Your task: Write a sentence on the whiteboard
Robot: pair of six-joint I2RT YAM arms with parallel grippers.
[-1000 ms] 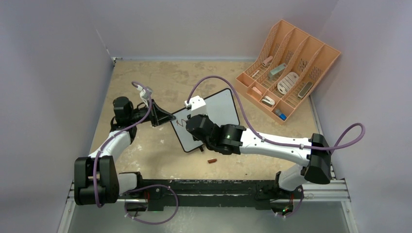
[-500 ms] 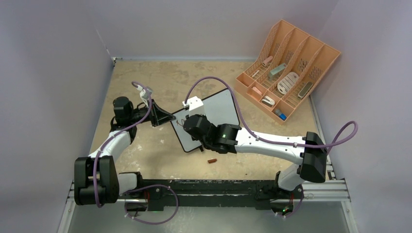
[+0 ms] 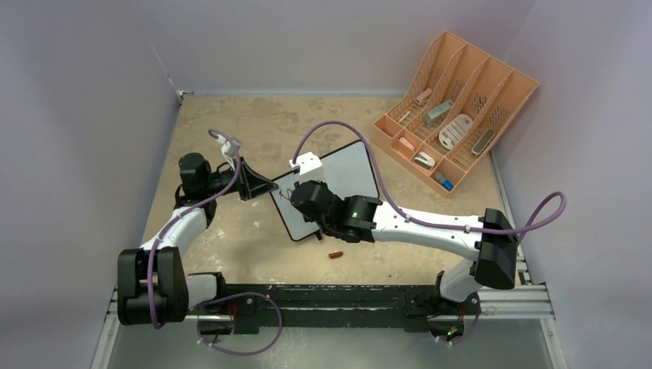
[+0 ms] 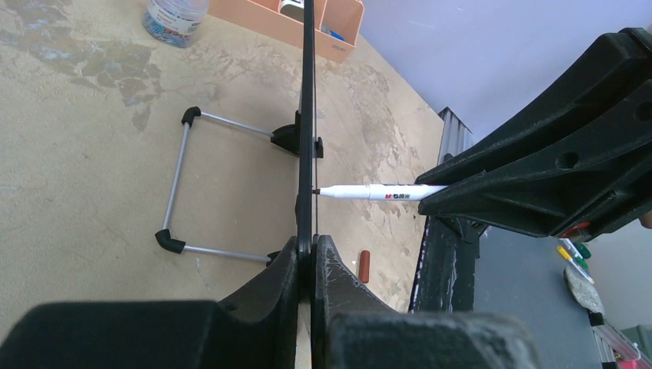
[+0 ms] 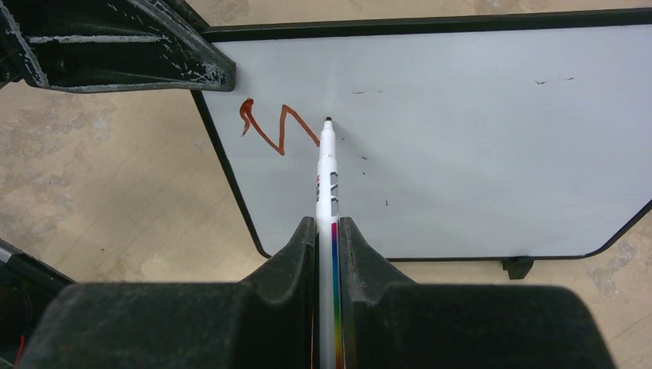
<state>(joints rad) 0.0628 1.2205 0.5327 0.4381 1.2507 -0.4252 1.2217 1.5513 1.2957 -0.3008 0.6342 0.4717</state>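
The whiteboard [image 5: 477, 138] stands upright on the tan table and shows edge-on in the left wrist view [image 4: 307, 115]. My left gripper [image 4: 314, 246] is shut on the board's black frame at its left edge. My right gripper [image 5: 328, 223] is shut on a white marker [image 5: 327, 169] with a rainbow stripe. The marker's tip touches the board at the right end of a red-brown zigzag stroke [image 5: 269, 127]. From the side, the marker [image 4: 377, 192] meets the board at a right angle.
A peach slotted organizer [image 3: 454, 108] holding small items stands at the back right. A reddish-brown marker cap [image 3: 335, 254] lies on the table in front of the board. The board's wire stand [image 4: 178, 184] reaches out behind it. A small jar [image 4: 175, 15] sits near the organizer.
My right arm has shifted slightly left along the board with the marker in it. The left arm and the board have stayed where they were.
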